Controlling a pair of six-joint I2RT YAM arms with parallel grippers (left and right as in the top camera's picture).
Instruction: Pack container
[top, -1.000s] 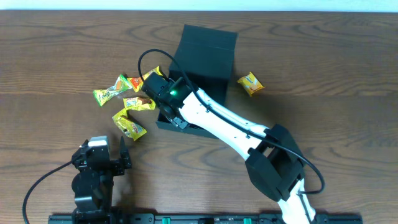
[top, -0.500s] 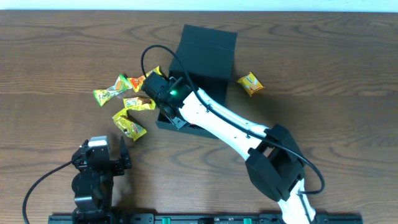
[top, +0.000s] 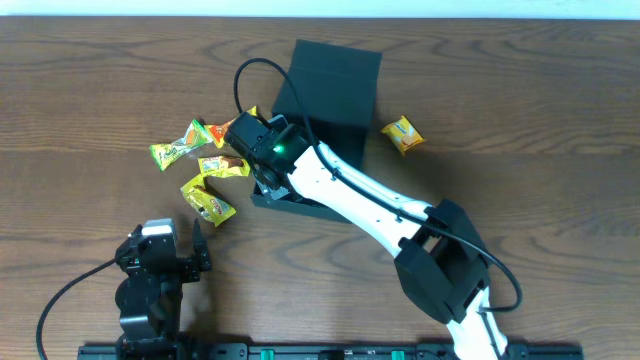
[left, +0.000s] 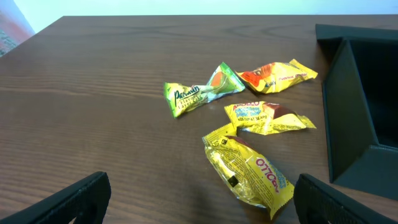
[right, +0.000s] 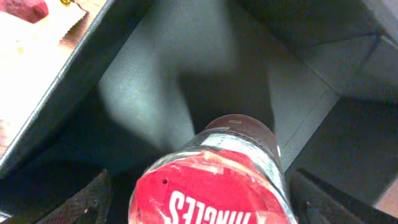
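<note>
Container (top: 332, 78): matte dark cardboard, rectangular.
Can (right: 214, 186): red cylinder, set inside.
Right jaws: spread, seemingly clear of Can.
Left jaws: spread wide, nothing held.

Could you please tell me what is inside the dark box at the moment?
A red can sits inside the container, between the right gripper's open fingers. The floor under the can is covered, and overhead the right arm hides the interior, so other contents cannot be told.
</note>
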